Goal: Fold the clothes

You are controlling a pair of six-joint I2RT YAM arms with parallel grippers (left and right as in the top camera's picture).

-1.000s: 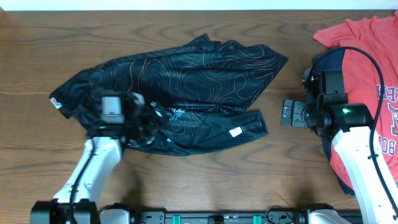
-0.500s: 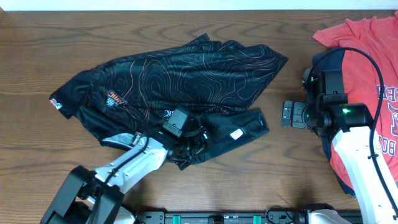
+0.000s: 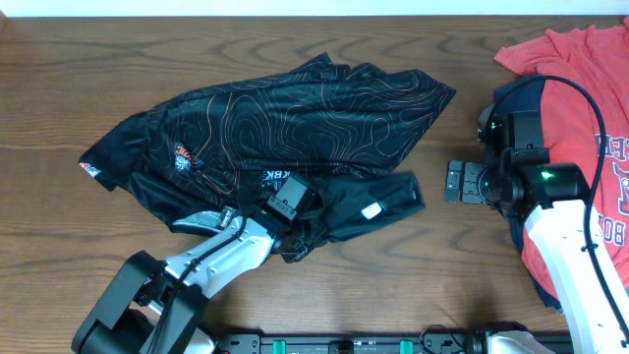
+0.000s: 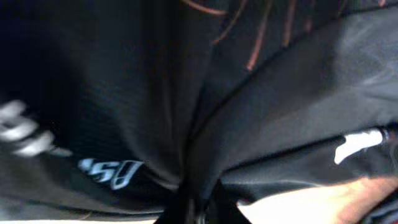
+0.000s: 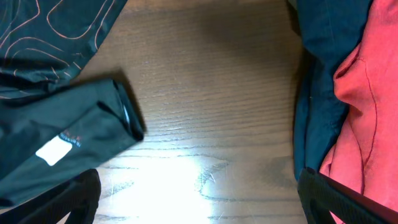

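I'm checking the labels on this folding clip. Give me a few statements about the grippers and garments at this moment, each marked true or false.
1. The left gripper pinches a fold of the black jersey near its lower edge. True.
2. The right gripper holds the red T-shirt. False: it is open and empty, over bare table between the jersey and the shirt.
3. The red T-shirt lies on top of a navy garment. True.
4. The black jersey is already folded into a neat rectangle. False: it lies spread out and rumpled.
5. The black jersey touches the red T-shirt. False: bare wood separates them.
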